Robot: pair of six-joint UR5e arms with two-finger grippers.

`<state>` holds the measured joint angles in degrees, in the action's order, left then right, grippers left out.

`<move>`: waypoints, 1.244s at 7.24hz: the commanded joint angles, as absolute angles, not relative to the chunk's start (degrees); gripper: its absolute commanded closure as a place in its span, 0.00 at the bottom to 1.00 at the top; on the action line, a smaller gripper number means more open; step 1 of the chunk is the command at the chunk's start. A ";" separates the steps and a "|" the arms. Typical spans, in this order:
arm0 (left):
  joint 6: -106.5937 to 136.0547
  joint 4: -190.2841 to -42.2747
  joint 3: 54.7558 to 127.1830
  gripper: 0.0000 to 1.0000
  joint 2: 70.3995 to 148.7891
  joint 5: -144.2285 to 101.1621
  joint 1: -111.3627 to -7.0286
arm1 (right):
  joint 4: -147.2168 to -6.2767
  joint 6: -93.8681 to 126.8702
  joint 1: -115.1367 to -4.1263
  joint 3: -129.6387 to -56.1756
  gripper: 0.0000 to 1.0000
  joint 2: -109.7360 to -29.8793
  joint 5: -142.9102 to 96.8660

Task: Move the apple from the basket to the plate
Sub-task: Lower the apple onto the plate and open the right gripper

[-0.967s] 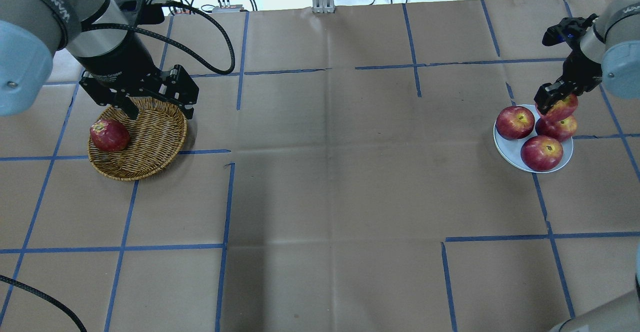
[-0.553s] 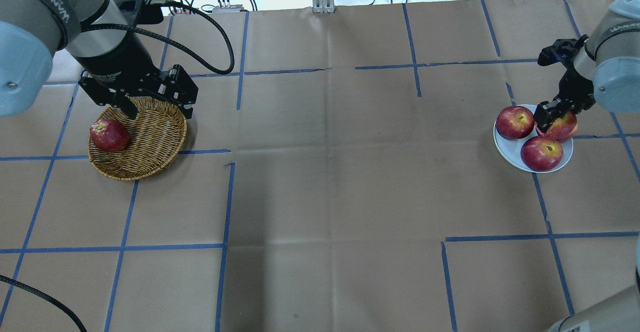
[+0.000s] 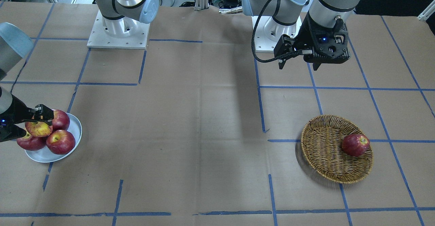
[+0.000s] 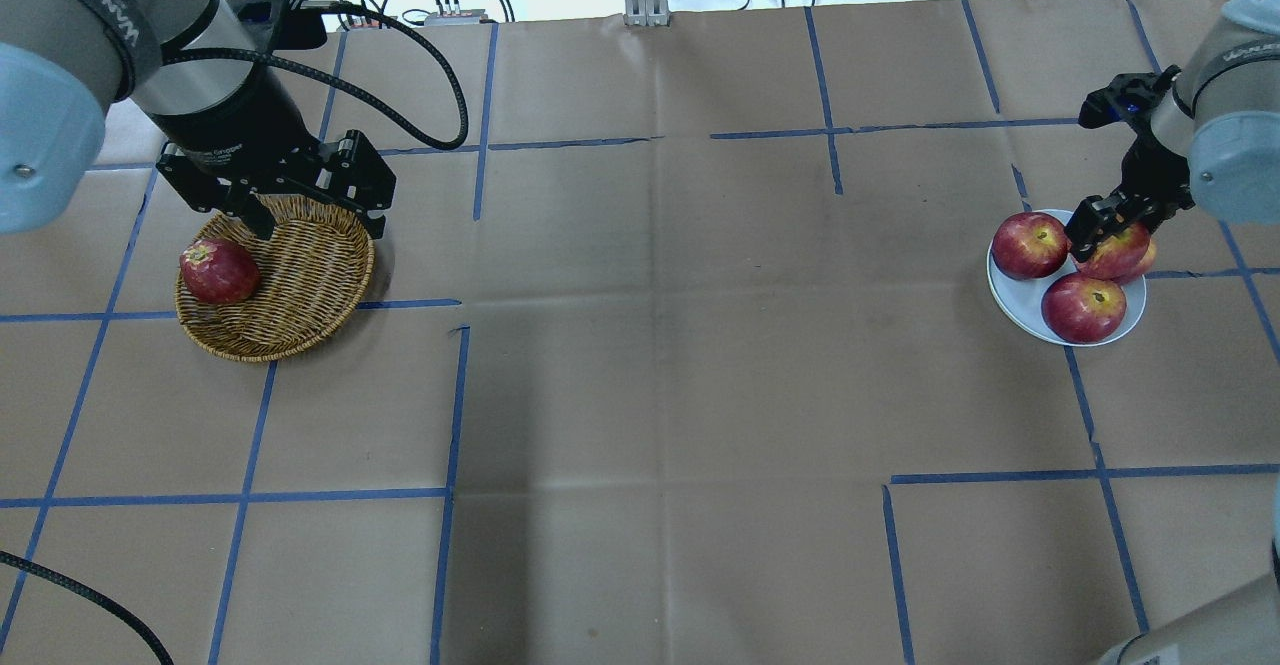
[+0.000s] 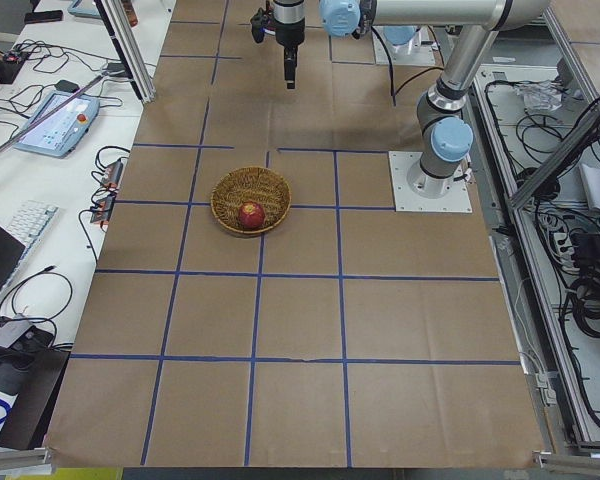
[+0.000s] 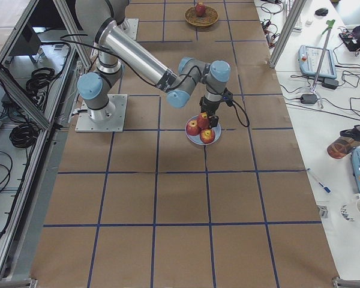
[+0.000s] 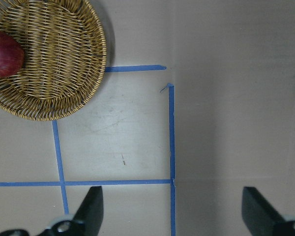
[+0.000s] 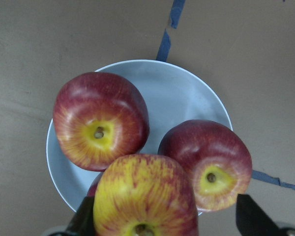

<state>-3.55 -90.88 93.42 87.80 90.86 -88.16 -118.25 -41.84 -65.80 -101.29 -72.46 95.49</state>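
Observation:
The pale red, yellow-streaked apple (image 8: 142, 196) rests on top of the dark red apples on the grey-white plate (image 8: 187, 93), also seen in the overhead view (image 4: 1115, 250) and front view (image 3: 38, 128). My right gripper (image 8: 167, 221) straddles it, jaws spread wide, with a gap showing at the right finger (image 8: 250, 216). The wicker basket (image 4: 300, 265) holds one dark red apple (image 4: 218, 271). My left gripper (image 4: 305, 215) hangs open and empty above the bare table beside the basket.
Three dark red apples (image 3: 60, 141) crowd the plate (image 4: 1010, 305) under the pale one. The basket (image 7: 54, 59) sits at the top left of the left wrist view. Brown paper with blue tape lines covers the table between basket and plate.
My right gripper has come down with the pale apple, which now sits on the apples on the plate. The left arm has not moved.

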 commanded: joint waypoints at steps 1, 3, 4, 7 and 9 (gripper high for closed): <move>-3.52 -90.88 93.43 0.01 87.80 90.79 -88.15 | -115.95 -41.75 -66.27 -96.70 0.00 -72.77 94.84; -3.60 -90.97 93.43 0.01 87.80 90.79 -88.15 | -107.36 -40.96 -68.45 -91.43 0.00 -74.96 93.17; -3.52 -90.88 93.43 0.01 87.80 90.70 -88.15 | -104.88 -38.96 -69.16 -89.75 0.00 -75.32 93.08; -3.60 -90.88 93.60 0.01 87.80 90.70 -88.15 | -86.37 -23.96 -77.31 -81.84 0.00 -79.70 93.16; -3.52 -90.88 93.60 0.01 87.89 90.70 -88.15 | -84.11 -14.01 -85.13 -82.52 0.00 -82.17 93.08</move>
<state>-3.58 -90.93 93.57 87.83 90.70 -88.16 -86.08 -19.92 -80.17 -82.48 -80.59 93.11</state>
